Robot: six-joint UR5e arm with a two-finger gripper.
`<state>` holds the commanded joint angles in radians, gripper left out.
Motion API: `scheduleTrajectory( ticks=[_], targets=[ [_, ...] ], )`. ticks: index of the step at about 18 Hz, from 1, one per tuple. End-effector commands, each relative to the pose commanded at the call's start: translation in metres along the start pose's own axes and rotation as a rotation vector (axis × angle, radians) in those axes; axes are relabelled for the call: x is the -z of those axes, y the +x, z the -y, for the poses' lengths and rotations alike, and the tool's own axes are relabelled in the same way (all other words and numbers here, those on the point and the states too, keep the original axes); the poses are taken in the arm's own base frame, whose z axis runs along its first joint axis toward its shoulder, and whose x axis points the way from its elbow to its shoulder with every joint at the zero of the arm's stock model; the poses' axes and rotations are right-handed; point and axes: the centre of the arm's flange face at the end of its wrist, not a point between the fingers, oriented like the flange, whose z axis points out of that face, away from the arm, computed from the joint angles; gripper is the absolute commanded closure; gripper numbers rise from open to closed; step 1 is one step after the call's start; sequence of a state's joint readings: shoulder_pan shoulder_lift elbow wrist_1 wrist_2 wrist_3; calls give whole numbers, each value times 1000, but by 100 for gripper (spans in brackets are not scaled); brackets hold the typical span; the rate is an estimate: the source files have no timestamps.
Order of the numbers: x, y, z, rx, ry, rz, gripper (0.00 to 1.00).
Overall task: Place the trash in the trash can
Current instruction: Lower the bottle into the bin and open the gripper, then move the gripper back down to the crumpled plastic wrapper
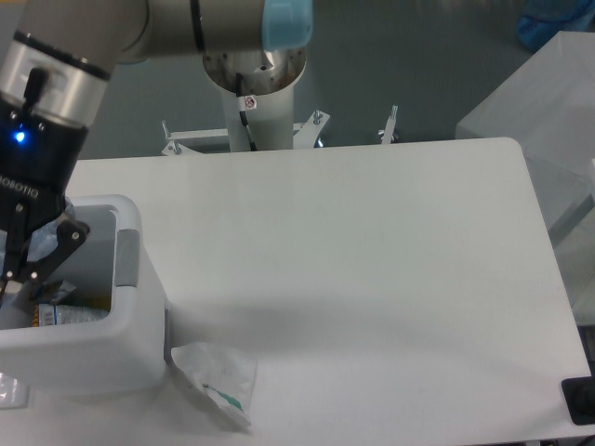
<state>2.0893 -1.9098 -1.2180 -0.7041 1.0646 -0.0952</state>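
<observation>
My gripper [17,283] hangs at the far left over the open trash can [130,311], a white boxy bin with a grey side panel, and is partly cut off by the frame edge. It is shut on the crushed clear bluish bottle [41,245], which shows between the black finger links above the bin's inside. The crumpled white wrapper with green marks [219,378] lies on the table just right of the bin's front corner, apart from the gripper.
Printed packaging [58,312] lies inside the bin. The robot's base column [253,84] stands behind the table's far edge. A pale box [548,111] sits beyond the right edge, a black object [580,401] at the bottom right corner.
</observation>
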Motion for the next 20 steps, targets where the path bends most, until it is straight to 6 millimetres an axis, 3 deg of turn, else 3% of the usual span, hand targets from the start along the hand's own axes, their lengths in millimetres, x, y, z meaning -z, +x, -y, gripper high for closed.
scheduleTrajectory(
  ticks=[4,15,16,17,18,20],
  targets=[
    [-7,-4,-2,-19,-8,1,55],
    [-8,-6,-11,-11,-24,5,52],
    [-10,-8,-12,-9,-29,7,42],
    [-10,-18,-11,2,-28,22,26],
    [-7,-38,-11,22,-25,58,14],
    [-2,-75,-15,65,-30,130,0]
  ],
)
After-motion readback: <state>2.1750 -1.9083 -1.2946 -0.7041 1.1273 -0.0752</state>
